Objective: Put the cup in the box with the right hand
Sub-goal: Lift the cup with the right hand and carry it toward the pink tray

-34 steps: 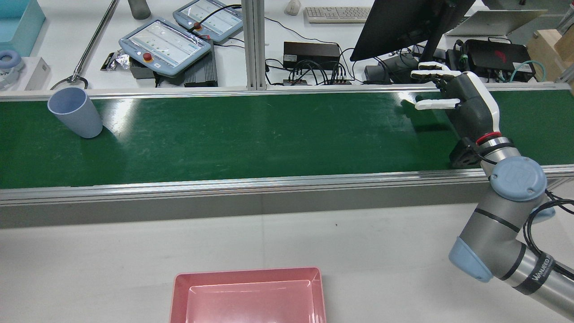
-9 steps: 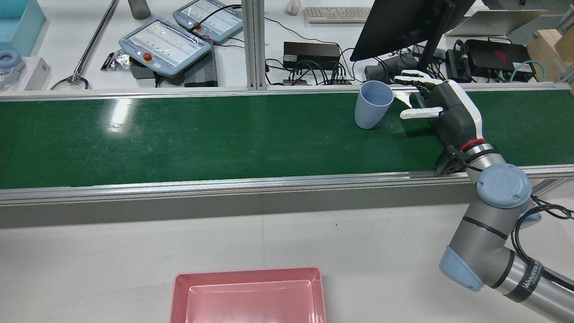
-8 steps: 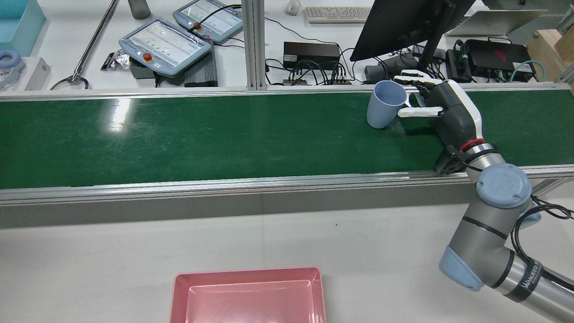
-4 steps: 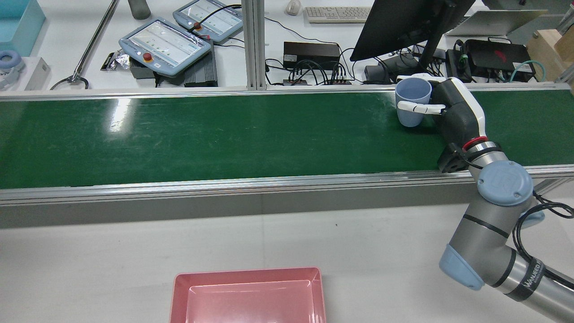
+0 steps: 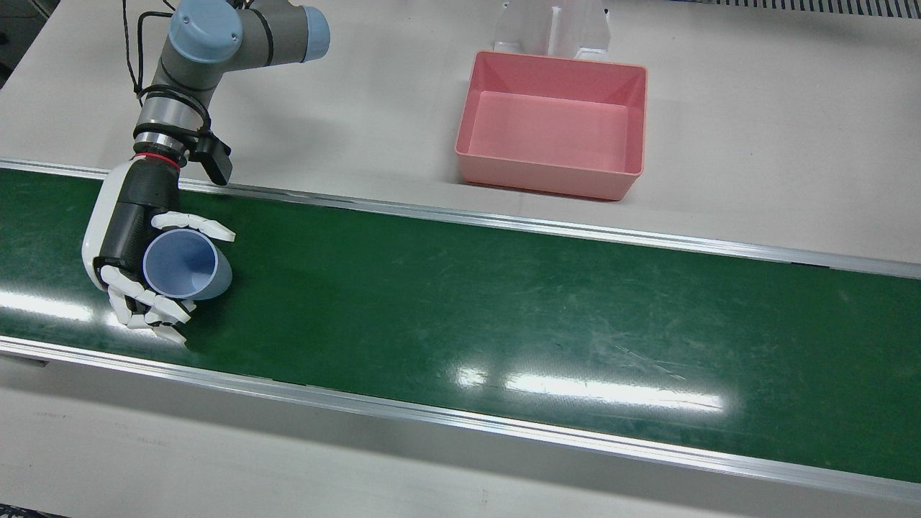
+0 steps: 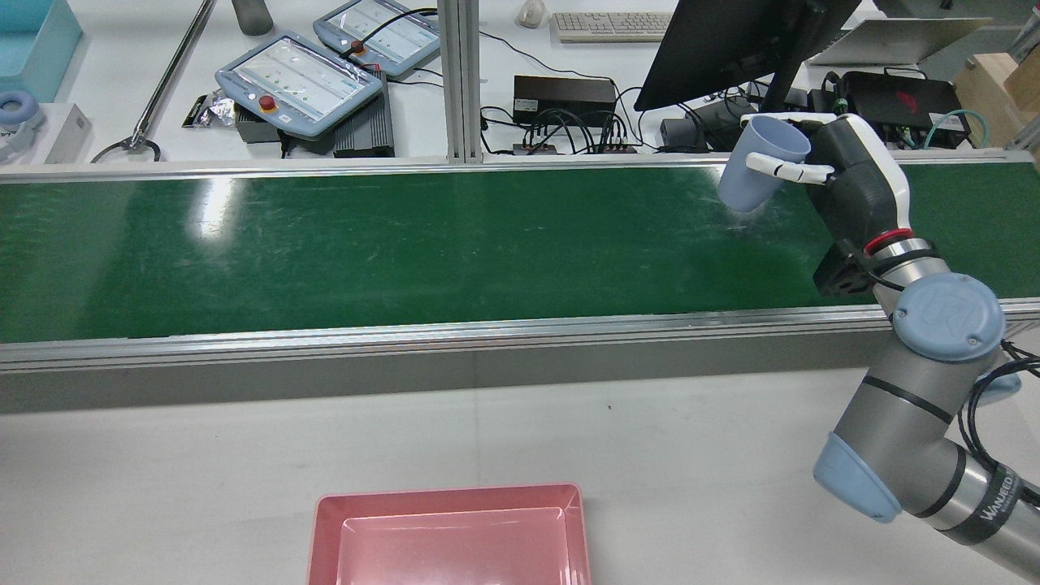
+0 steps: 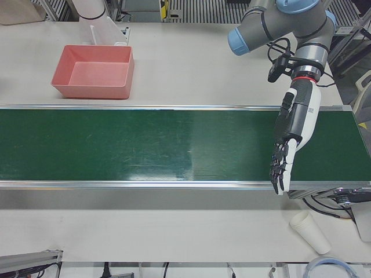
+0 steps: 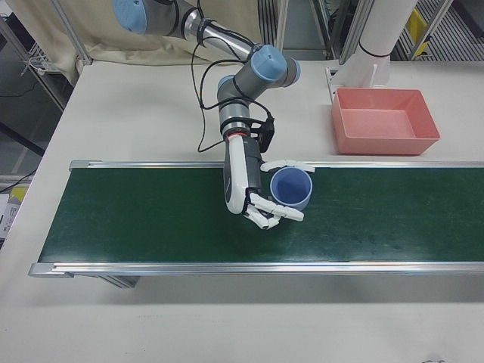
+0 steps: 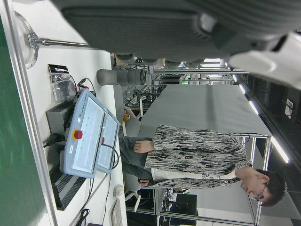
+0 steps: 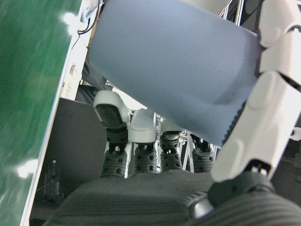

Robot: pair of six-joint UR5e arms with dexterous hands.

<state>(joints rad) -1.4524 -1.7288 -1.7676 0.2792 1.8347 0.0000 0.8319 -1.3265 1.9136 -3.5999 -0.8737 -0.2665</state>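
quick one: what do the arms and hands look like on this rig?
Silver-grey tube arms with pale blue joint caps; black cables loop along the wrists. A red ring sits at each wrist. The right hand and the left hand have black bodies with white shells; the right's fingers are white.

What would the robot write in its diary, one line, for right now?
phase: lift | right robot hand: shut on blue cup, above green belt | pink box: empty | left robot hand: open, idle
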